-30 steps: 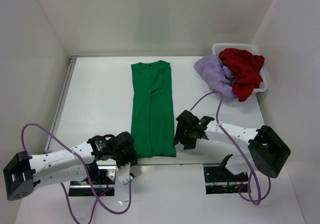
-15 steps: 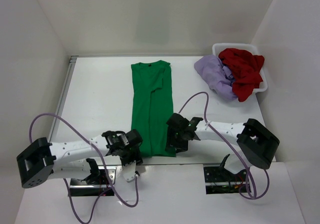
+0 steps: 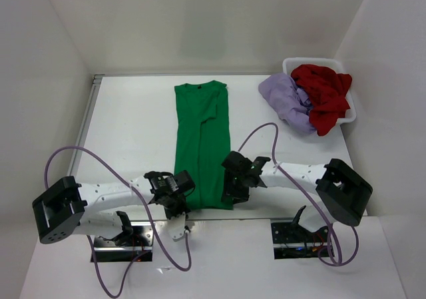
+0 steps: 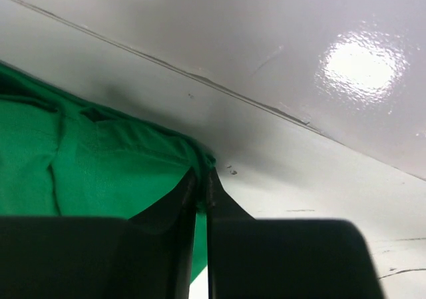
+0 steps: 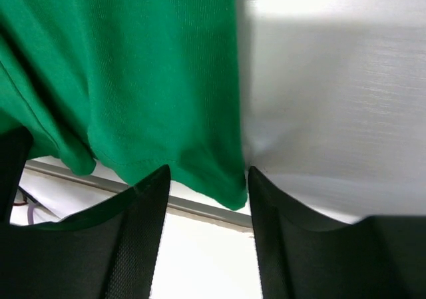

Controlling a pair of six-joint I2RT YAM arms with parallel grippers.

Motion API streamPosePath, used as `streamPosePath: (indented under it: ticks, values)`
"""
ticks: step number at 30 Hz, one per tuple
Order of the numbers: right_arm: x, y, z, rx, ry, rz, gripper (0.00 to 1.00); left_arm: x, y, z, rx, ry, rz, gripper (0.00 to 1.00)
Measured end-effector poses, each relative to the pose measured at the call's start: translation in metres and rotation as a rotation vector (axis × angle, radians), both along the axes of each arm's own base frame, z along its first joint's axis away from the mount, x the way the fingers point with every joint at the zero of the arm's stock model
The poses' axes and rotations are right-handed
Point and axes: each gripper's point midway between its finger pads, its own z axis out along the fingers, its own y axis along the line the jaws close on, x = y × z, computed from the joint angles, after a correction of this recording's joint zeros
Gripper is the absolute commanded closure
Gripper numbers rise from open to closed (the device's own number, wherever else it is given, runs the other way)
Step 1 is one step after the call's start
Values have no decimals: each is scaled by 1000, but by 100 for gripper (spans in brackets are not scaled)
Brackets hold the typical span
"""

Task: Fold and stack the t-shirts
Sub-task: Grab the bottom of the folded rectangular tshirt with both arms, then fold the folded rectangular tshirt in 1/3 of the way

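The bright green t-shirt (image 3: 203, 139) lies in a long strip down the middle of the table, collar at the far end. My left gripper (image 3: 184, 204) is at its near left corner and is shut on the hem there; in the left wrist view the fingers (image 4: 202, 179) pinch green cloth (image 4: 100, 159). At the near right corner my right gripper (image 3: 231, 198) is open, and its fingertips (image 5: 208, 179) straddle the corner of the green hem (image 5: 133, 66). The lavender t-shirt (image 3: 287, 102) and the dark red t-shirt (image 3: 324, 96) hang over the basket.
The white basket (image 3: 293, 62) stands at the far right corner. A metal rail (image 3: 80, 139) runs along the table's left side. The table's near edge (image 5: 200, 209) is just below the hem. Purple cables loop beside both arms.
The left gripper slid right to the shirt's near left corner and closed on the hem. The right gripper moved left to the near right corner and its jaws narrowed slightly.
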Motion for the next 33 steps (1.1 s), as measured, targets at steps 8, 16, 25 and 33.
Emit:
streamPosePath:
  ticks: [8, 16, 25, 33]
  values:
    - [-9, 3, 1, 10, 15, 21, 100, 3, -3, 3, -24, 1, 82, 97]
    - [-13, 6, 13, 21, 20, 50, 100, 20, -17, 27, -103, 5, 276, 100]
    - [89, 19, 86, 127, -166, 34, 100, 129, -13, 106, -318, -67, 664, 100]
    - [196, 4, 90, 90, -240, 20, 100, 212, 5, 112, -367, -83, 860, 100]
